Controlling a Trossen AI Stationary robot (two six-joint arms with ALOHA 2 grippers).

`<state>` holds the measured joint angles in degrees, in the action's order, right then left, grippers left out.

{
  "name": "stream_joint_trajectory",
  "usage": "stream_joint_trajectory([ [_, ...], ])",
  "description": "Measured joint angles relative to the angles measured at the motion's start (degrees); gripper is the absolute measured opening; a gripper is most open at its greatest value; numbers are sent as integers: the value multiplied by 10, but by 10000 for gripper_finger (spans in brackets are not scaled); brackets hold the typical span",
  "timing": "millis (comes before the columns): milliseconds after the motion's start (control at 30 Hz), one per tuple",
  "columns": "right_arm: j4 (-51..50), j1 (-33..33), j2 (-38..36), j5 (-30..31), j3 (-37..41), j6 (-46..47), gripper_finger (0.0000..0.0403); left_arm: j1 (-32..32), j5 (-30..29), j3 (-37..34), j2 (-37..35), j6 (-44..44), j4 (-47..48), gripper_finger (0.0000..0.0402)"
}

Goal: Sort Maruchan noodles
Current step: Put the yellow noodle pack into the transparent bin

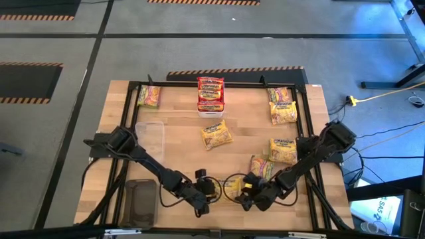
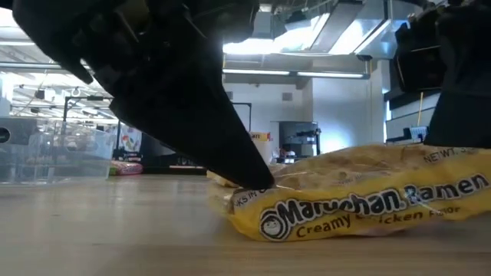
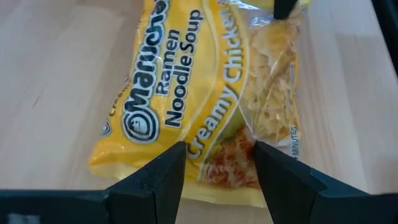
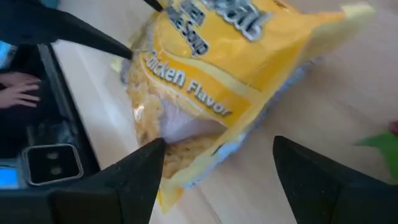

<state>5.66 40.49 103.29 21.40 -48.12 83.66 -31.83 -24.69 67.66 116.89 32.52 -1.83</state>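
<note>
A yellow Maruchan Creamy Chicken packet (image 1: pixel 232 186) lies flat on the wood table near its near edge, between my two grippers. It also shows in the low view (image 2: pixel 360 203). My left gripper (image 1: pixel 214 190) is open at the packet's left end, and its two fingers are both over that end (image 3: pixel 217 171). My right gripper (image 1: pixel 245 193) is open at the packet's right end (image 4: pixel 186 149), one finger on each side. Other packets lie farther back on the table. My left gripper has one fingertip (image 2: pixel 257 178) at the sealed seam of the packet's left end (image 2: pixel 239 201), slanting down from above. The packet lies on the table. I cannot tell whether the finger presses on it. Whether my right gripper touches the packet, I cannot tell.
A white bin with stacked red-banded packets (image 1: pixel 210 93) stands at the far middle. Loose packets lie at the far left (image 1: pixel 149 96), far right (image 1: pixel 282 105), middle (image 1: pixel 216 135) and right (image 1: pixel 283 151). A clear bin (image 1: pixel 151 136) and a dark tray (image 1: pixel 140 199) sit on the left.
</note>
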Motion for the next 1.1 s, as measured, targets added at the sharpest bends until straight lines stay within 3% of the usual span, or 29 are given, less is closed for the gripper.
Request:
stream_joint_trajectory([
  [400, 73, -5, 13, 87, 0, 1, 280, -6, 3, -1, 9, 3, -8, 186],
  [567, 117, -9, 21, 79, 0, -17, 280, -6, 4, -1, 9, 3, -8, 186],
  [733, 139, -9, 20, 24, 0, -34, 280, -6, 4, -1, 9, 3, -10, 186],
  [1100, 141, -24, 20, 89, 0, 2, 280, -5, 1, -1, 9, 3, -11, 186],
])
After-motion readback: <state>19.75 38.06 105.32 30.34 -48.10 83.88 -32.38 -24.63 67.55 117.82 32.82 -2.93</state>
